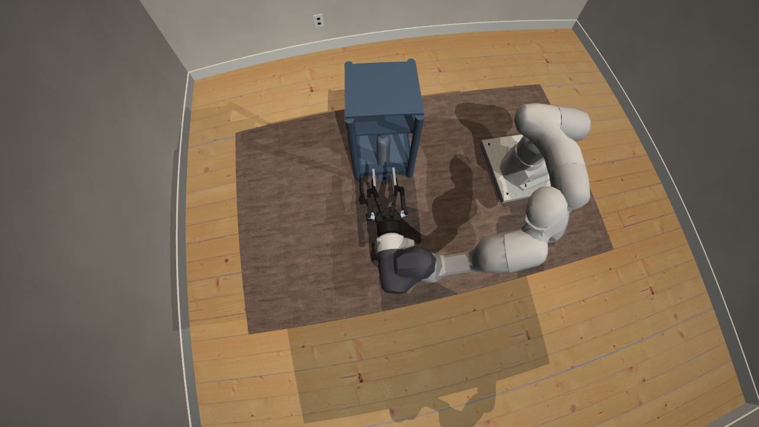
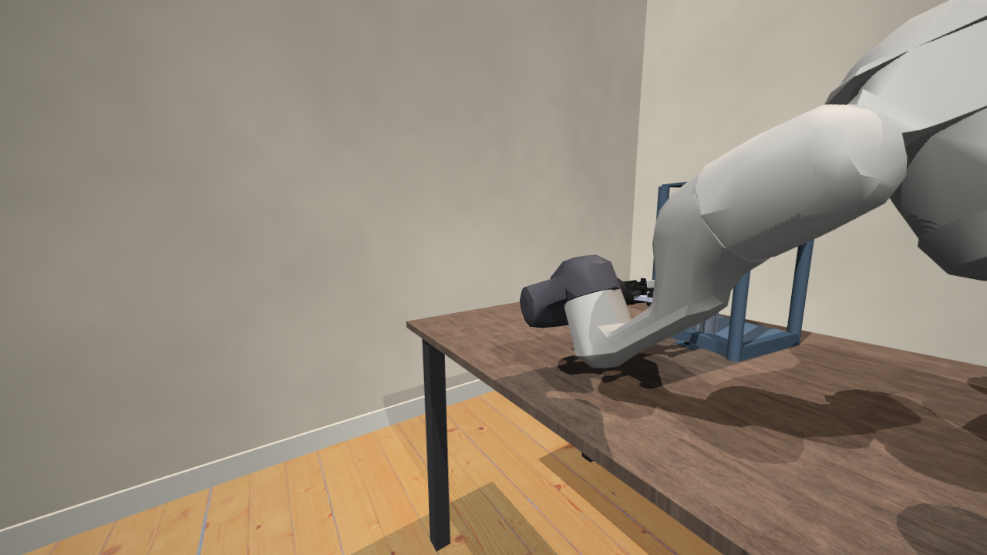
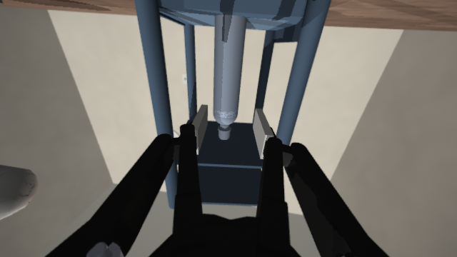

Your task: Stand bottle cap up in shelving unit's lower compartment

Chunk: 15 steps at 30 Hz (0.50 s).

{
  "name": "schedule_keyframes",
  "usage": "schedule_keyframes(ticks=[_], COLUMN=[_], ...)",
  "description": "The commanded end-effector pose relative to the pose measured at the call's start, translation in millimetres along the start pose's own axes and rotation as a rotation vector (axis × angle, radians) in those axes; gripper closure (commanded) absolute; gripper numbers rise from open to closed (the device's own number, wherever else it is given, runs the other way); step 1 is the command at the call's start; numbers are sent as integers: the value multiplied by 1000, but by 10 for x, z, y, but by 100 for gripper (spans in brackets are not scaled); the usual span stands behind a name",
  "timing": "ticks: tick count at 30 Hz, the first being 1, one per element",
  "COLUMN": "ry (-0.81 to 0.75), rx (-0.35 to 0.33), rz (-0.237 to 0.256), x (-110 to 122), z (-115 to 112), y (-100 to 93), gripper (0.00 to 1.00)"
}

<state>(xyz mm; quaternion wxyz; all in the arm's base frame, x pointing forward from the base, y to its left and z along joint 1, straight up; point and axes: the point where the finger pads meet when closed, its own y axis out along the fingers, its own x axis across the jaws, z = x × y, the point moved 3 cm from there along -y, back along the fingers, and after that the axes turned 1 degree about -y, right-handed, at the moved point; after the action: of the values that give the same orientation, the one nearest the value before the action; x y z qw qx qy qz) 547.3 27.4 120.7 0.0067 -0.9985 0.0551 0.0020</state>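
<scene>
The grey bottle (image 1: pixel 383 150) (image 3: pixel 227 71) stands cap up on the floor of the lower compartment of the blue shelving unit (image 1: pixel 382 87) (image 2: pixel 736 324) (image 3: pixel 153 71). It looks upright; I cannot tell its exact tilt. The wrist view is upside down, with the bottle's cap (image 3: pixel 224 133) low in the picture and its base hidden near the floor's front edge. My gripper (image 1: pixel 383 169) (image 3: pixel 230 116) is open and empty, level, at the unit's front. Its fingertips point at the bottle from outside, with a gap between them and it. The arm hides much of the unit in the exterior view.
The unit's front posts (image 1: pixel 353 151) (image 1: pixel 416 148) stand on either side just ahead of the fingers. The middle shelf (image 3: pixel 230 153) roofs the compartment above the cap. The arm reaches over the brown table (image 1: pixel 297 238) (image 2: pixel 793 475) from its base plate (image 1: pixel 496 159) on the right.
</scene>
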Motion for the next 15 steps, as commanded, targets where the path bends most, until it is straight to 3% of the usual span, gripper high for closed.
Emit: schedule_keyframes(ticks=[1, 15], ry=[-8, -8], rx=[-8, -8], rz=[20, 20], x=[-48, -46], z=[-6, -5], y=[-44, -134], gripper=[60, 60])
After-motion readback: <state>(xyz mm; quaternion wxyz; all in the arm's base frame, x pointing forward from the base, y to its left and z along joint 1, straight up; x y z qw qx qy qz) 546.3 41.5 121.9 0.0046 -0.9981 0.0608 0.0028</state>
